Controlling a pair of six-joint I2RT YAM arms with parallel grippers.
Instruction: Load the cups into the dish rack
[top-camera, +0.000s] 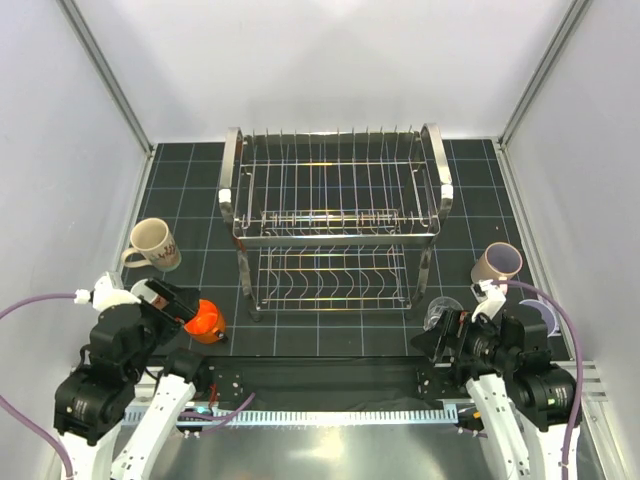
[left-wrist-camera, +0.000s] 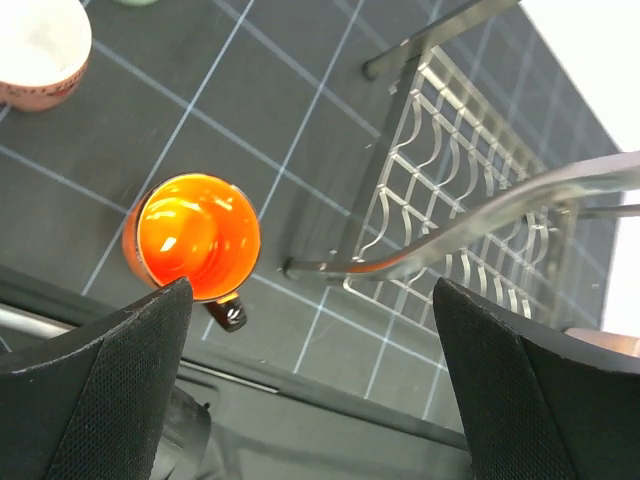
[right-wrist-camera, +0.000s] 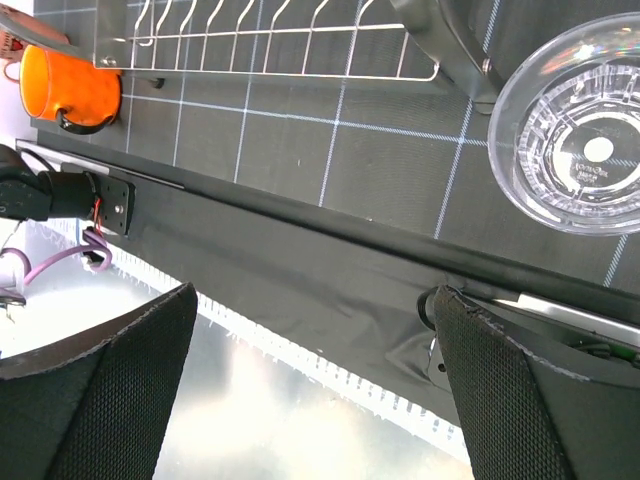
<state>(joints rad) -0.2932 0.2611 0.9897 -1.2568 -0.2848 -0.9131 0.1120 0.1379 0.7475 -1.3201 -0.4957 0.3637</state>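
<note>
The chrome dish rack (top-camera: 335, 225) stands mid-table with both tiers empty. The small orange cup (top-camera: 205, 320) sits upright by its front left foot. My left gripper (top-camera: 168, 300) hovers open just left of it; in the left wrist view the cup (left-wrist-camera: 195, 235) lies beside the left finger (left-wrist-camera: 100, 380). The cream mug (top-camera: 155, 245) stands at the left. The beige-pink mug (top-camera: 497, 265), the clear glass tumbler (top-camera: 443, 312) and the lavender tumbler (top-camera: 540, 312) stand at the right. My right gripper (top-camera: 445, 335) is open and empty beside the glass (right-wrist-camera: 590, 150). The salmon-pink mug is at the left by my left gripper.
The black gridded mat (top-camera: 190, 190) ends at grey side walls and a metal front strip (top-camera: 330, 385) where the arm bases sit. A pale cup rim (left-wrist-camera: 35, 45) shows at the top-left corner of the left wrist view. The rack's lower tier (right-wrist-camera: 270, 40) edges the right wrist view.
</note>
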